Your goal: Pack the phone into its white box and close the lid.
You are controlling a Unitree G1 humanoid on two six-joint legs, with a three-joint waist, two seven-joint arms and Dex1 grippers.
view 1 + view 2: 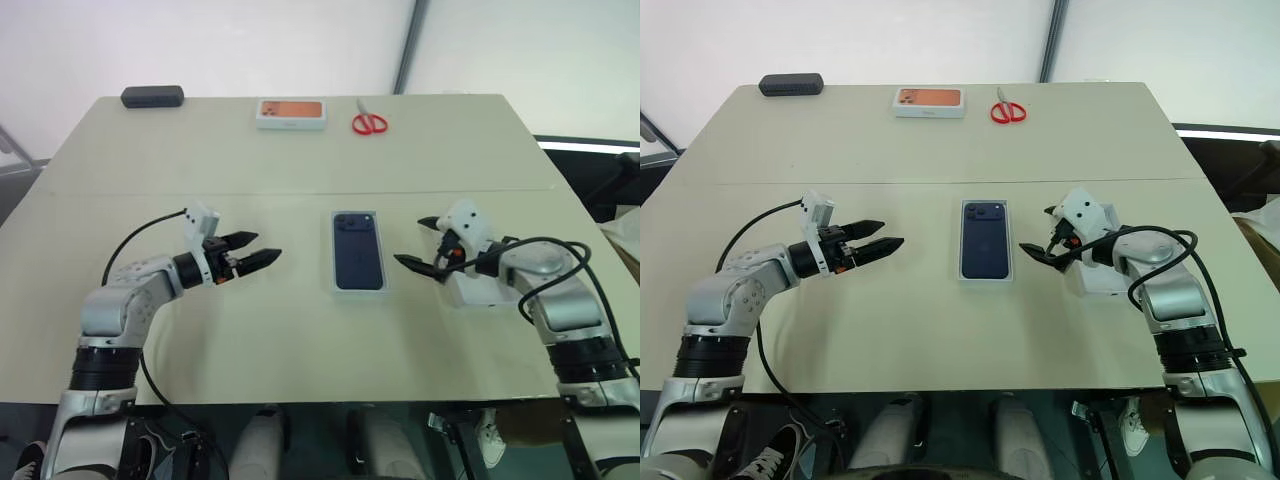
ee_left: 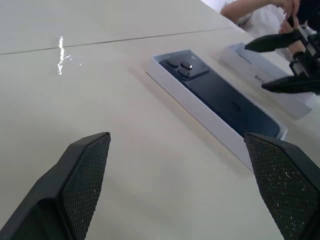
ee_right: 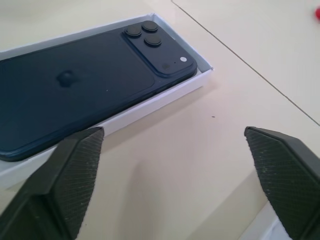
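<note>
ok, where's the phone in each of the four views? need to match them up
Left eye: phone at table centre, lying in the white box.
Right eye: centre, between both grippers.
Left wrist: upper middle, running diagonally.
Right wrist: upper left.
Shared landmark: the square camera bump.

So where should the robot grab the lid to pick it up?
Probably by one long wall of the lid, right gripper coming from above. It lies open side up on the table under that arm, so its thin rim is pinchable.
</note>
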